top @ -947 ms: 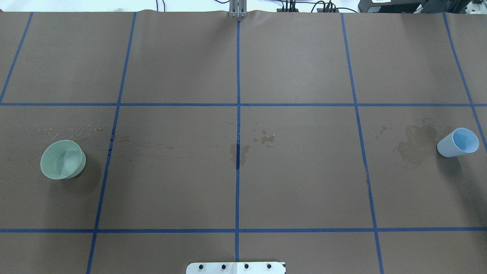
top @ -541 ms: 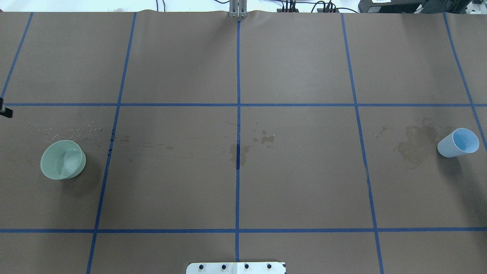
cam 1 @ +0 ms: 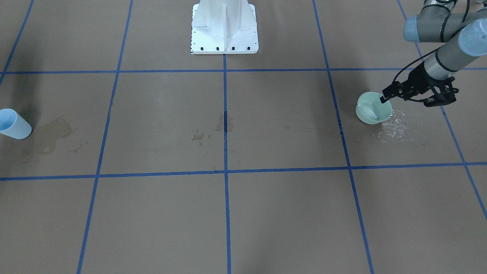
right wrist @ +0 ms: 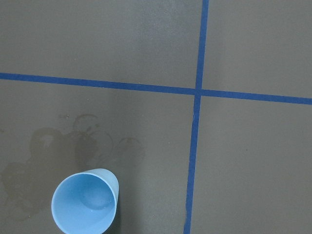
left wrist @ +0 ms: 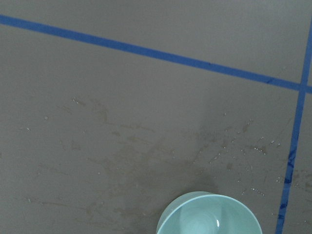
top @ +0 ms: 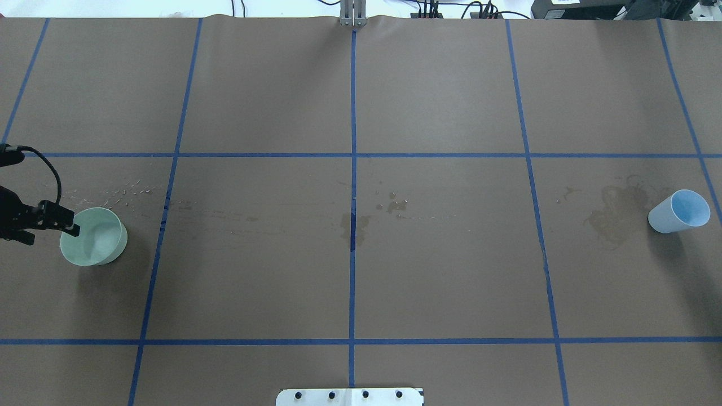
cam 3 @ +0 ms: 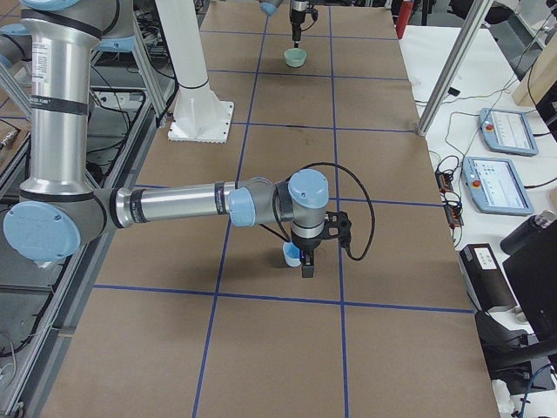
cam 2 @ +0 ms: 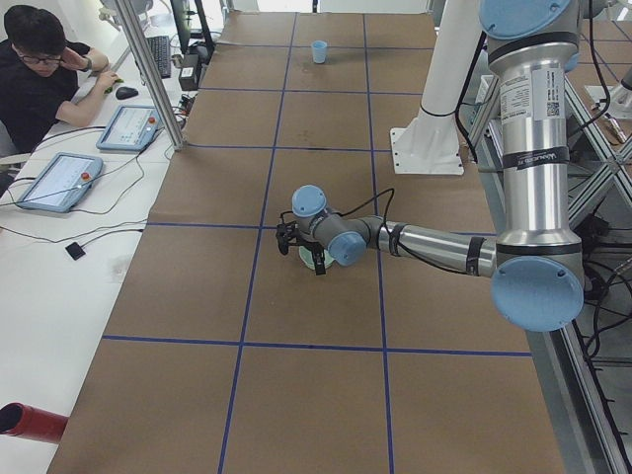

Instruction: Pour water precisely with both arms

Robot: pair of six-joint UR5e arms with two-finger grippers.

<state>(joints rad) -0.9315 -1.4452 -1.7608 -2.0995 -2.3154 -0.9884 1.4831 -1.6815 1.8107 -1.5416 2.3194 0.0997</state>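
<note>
Pale green plastic, the bowl point(cam 1: 373, 108) stands upright at the left end of the desk point(top: 440, 270), and a faint glint inside it reads as the water point(left wrist: 217, 223). The left gripper point(cam 1: 411, 99) hangs at the bowl's rim, jaws apparently parted, holding nothing. The right gripper point(cam 3: 305, 261) hovers by the blue cup point(right wrist: 85, 204) at the opposite end; its jaws stand wide open. I judge the task barely begun: nothing is grasped, lifted or poured. Count: one bowl, one cup, two grippers, and two arms, the left arm point(cam 1: 447, 57) and the right arm point(cam 3: 174, 205).
</note>
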